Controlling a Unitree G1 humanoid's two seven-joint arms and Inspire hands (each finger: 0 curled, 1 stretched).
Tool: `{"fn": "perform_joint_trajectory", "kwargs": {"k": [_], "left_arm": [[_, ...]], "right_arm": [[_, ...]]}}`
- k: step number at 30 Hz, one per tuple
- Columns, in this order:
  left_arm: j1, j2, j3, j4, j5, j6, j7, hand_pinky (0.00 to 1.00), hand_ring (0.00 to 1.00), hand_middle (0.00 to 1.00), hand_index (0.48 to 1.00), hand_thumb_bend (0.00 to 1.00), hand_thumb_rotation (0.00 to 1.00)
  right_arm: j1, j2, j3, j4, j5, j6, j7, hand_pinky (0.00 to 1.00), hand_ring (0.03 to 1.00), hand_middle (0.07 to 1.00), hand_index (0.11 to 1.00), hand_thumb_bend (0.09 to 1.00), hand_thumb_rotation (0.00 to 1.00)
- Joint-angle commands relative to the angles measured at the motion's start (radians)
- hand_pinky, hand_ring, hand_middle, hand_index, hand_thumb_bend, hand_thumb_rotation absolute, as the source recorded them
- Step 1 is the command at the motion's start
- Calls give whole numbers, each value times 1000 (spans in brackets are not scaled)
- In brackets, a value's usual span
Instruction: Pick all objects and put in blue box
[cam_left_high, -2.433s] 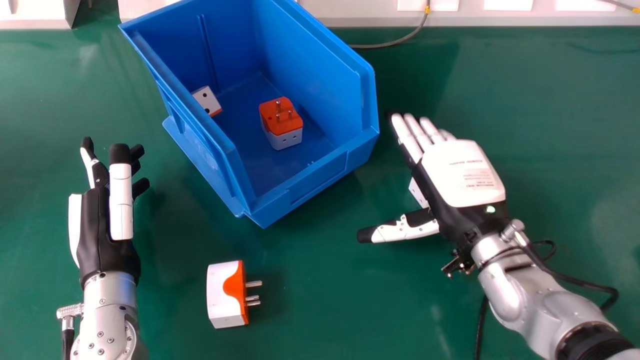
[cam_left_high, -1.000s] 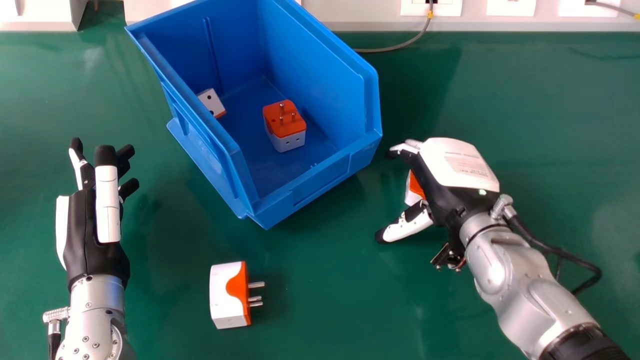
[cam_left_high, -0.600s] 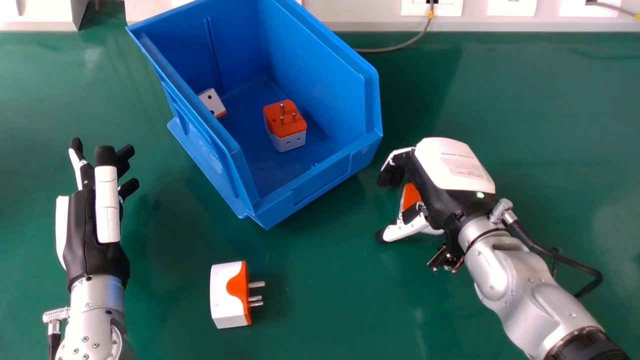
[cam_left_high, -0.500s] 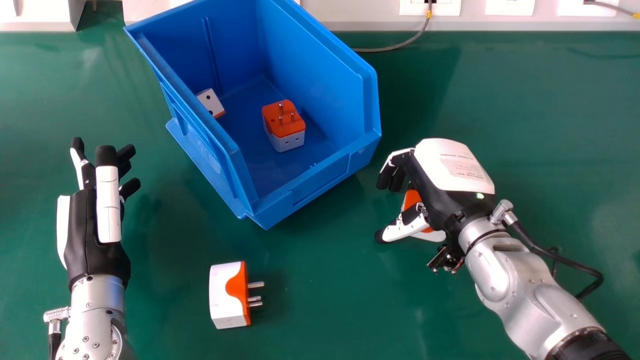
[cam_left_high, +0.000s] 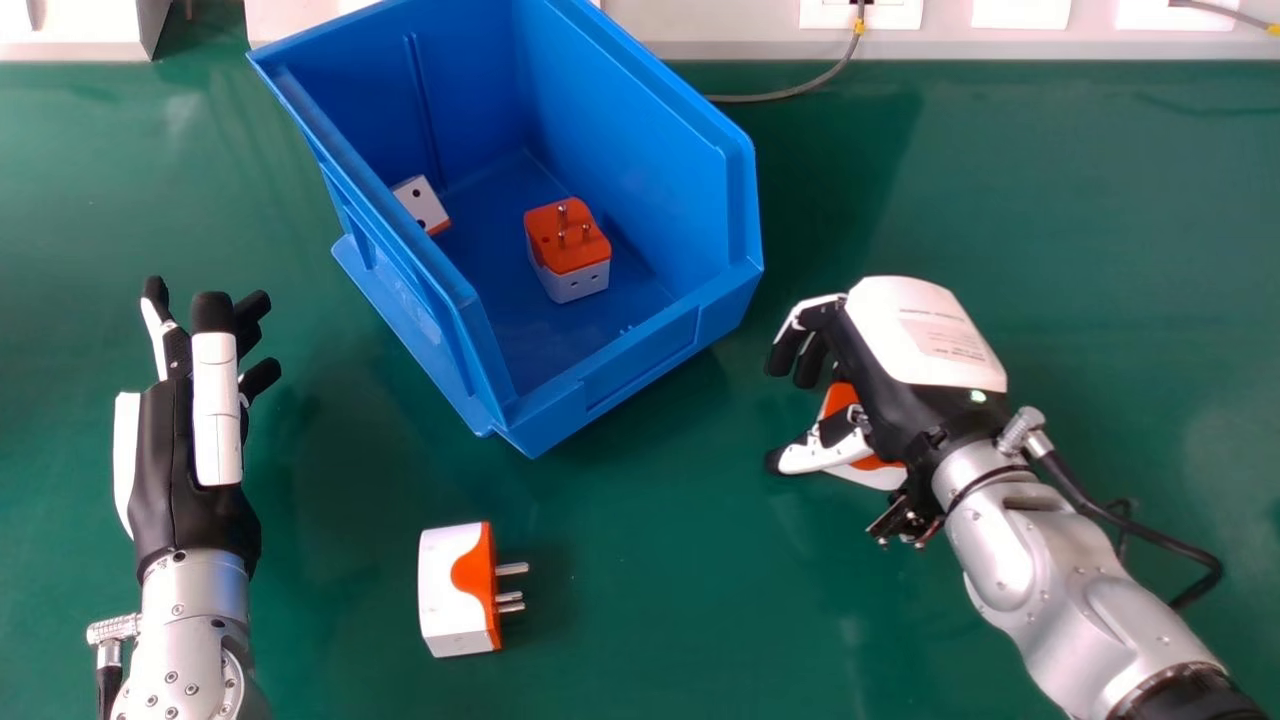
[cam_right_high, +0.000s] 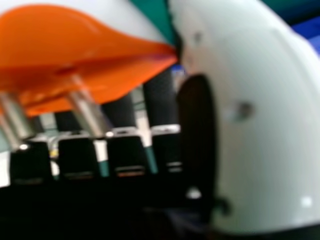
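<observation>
Bright light on the green counter (cam_left_high: 680, 600), soft shadow beside the blue box (cam_left_high: 640, 355), pale glare patches, and deep darkness in the right hand view!

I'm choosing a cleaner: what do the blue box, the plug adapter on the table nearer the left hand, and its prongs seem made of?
Blue box: probably moulded plastic, softly glossy, by its ribbed walls and rim highlights.
Plug adapter: likely hard, smooth plastic, by its even white and orange shell.
Prongs: metal, by their silvery shine; solid or plated, I can't tell.
</observation>
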Motion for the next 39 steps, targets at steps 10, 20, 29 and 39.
{"fn": "perform_joint_trajectory", "kwargs": {"k": [10,20,29,39], "left_arm": [[3,9,6,-26,-4,-1,-1,859,916,868,950,955,991],[6,9,5,-30,-1,0,0,858,916,868,950,954,991],[3,9,4,-22,-1,-1,-1,858,916,868,950,952,990],[0,12,5,-7,-2,-9,-8,860,918,868,951,948,989]], "right_arm": [[4,-9,-47,6,23,-101,-101,332,416,525,522,498,1],[-10,-9,-52,53,-2,-183,-234,333,416,516,527,497,0],[-20,-23,-53,60,-27,-178,-292,345,425,513,509,499,0],[89,-73,-94,-347,-29,91,70,346,434,526,505,498,0]]}}
